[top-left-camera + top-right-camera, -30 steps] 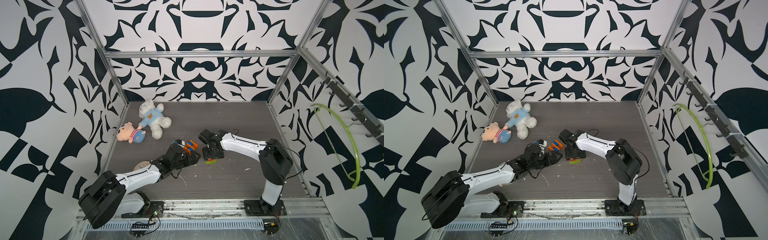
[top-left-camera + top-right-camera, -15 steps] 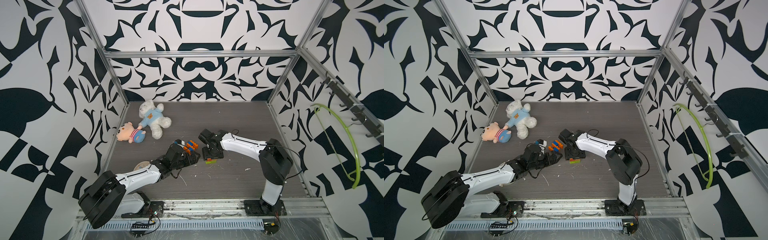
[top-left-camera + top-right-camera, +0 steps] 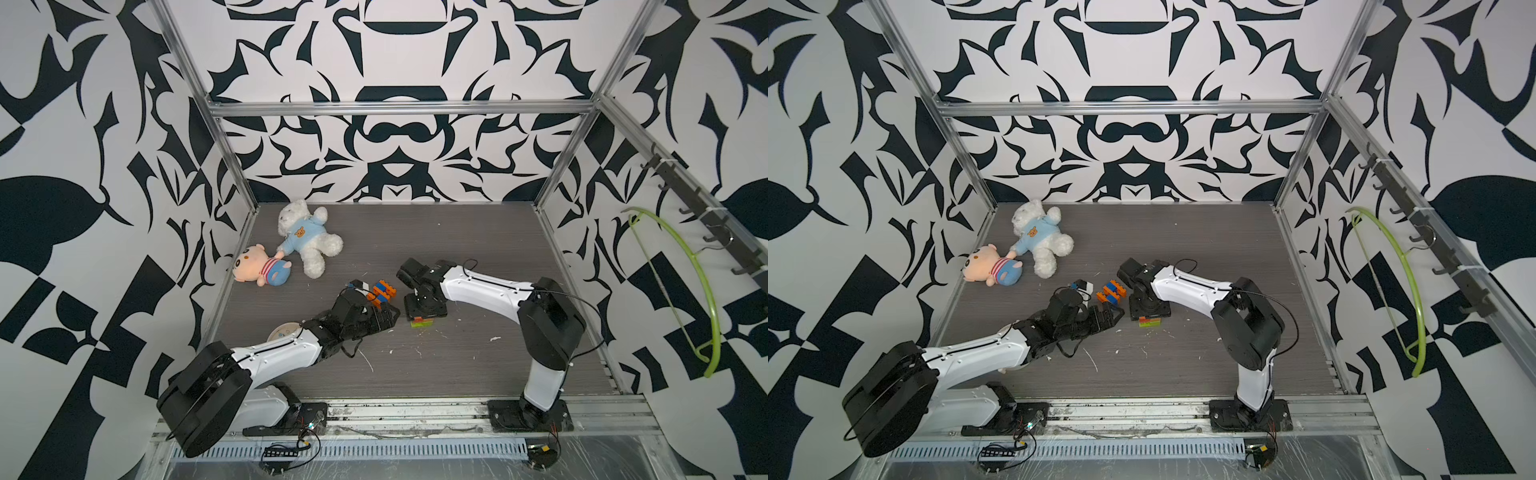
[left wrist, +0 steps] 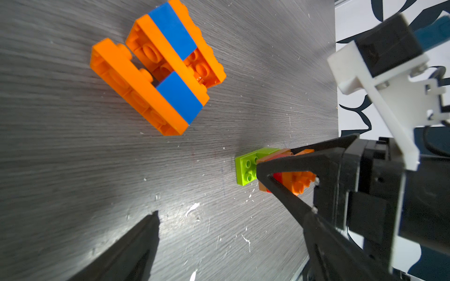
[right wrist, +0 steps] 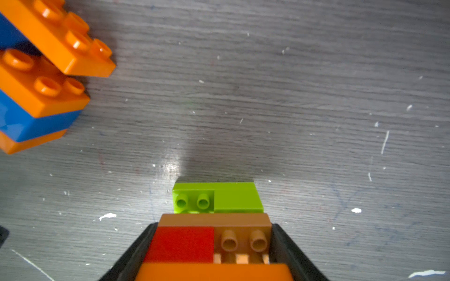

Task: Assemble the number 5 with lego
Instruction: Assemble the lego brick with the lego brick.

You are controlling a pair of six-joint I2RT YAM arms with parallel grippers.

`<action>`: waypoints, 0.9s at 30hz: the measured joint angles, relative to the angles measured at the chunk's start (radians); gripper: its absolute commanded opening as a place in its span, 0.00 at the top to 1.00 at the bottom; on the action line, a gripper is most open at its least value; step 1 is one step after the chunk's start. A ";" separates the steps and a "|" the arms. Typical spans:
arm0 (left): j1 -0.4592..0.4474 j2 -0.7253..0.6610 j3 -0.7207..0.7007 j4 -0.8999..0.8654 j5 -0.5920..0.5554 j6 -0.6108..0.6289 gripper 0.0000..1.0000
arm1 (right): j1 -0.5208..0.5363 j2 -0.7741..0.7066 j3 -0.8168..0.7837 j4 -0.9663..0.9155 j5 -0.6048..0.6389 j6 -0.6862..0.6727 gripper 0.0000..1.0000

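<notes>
Grip: right claw [image 5: 213, 240] clamped round small brick stack [image 5: 233, 202], lime end poking out past fingertips, low on table [image 5: 316, 97] — likely pinned steady for joining. Left claw [image 4: 207, 194] spread wide, empty. Orange-blue assembly [image 4: 158, 70] lies just ahead, untouched — probable next pickup.

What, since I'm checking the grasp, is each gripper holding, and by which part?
The right gripper grips the lime green, brown, red and orange plastic brick stack by the sides of its brown-and-red end; the left gripper, open, holds nothing.
</notes>
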 measured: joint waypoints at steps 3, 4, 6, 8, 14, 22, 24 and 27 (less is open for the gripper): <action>0.000 0.000 0.000 0.000 0.000 0.000 0.01 | 0.000 0.000 0.000 0.000 -0.001 0.000 0.34; 0.000 0.000 0.000 0.000 0.000 0.000 0.01 | 0.000 0.000 0.000 0.000 -0.002 0.000 0.34; 0.000 0.000 0.000 0.000 0.000 0.000 0.01 | 0.000 0.000 0.000 0.000 -0.003 0.000 0.34; 0.000 0.000 0.000 0.000 0.000 0.000 0.01 | 0.000 0.002 0.000 -0.001 -0.002 0.000 0.34; 0.000 0.000 0.000 0.000 0.000 0.000 0.01 | 0.001 0.013 0.006 -0.004 0.010 -0.005 0.35; 0.000 0.000 0.000 0.000 0.000 -0.001 0.01 | 0.001 0.013 0.005 -0.004 0.005 -0.014 0.35; 0.000 0.000 0.000 0.000 0.000 -0.002 0.01 | 0.001 0.013 0.005 -0.003 0.005 -0.014 0.35; 0.000 0.000 0.000 0.000 0.000 -0.002 0.01 | 0.001 0.013 0.003 -0.002 0.006 -0.014 0.35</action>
